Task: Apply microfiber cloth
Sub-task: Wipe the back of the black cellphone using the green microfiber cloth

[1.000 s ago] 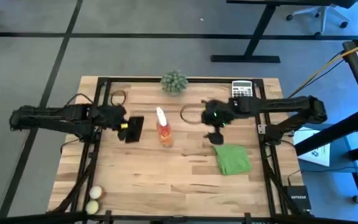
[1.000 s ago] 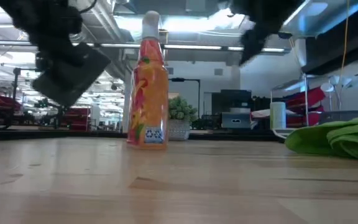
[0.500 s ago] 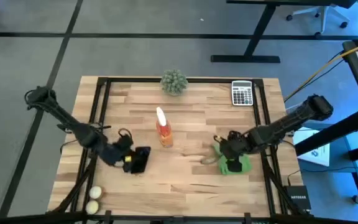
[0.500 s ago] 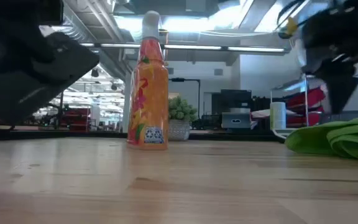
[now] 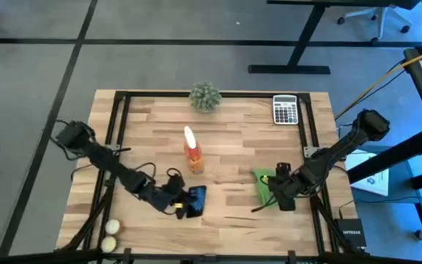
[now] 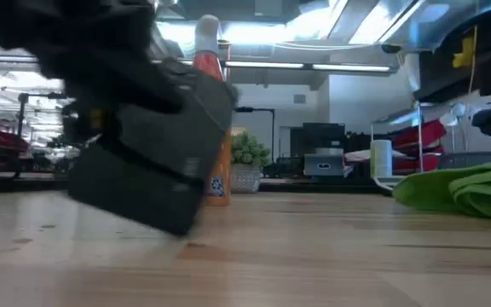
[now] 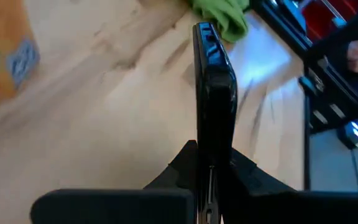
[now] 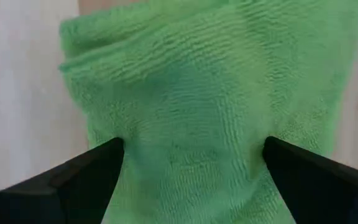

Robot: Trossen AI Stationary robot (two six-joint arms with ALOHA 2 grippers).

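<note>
The microfiber cloth [image 8: 197,106] lies on the table's [image 5: 226,147] right side, directly under the right gripper [image 8: 191,171], whose jaws stand wide astride it, its long axis running away from the wrist. The left gripper [image 7: 207,180], well apart, is clamped on a dark phone [image 7: 215,93]. Only the right wrist view shows the straddle; the high view hides most of the cloth under the arm

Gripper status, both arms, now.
Left gripper: shut on a dark phone, held on edge above the table.
Right gripper: open, fingers straddling the microfiber cloth, not yet closed.
</note>
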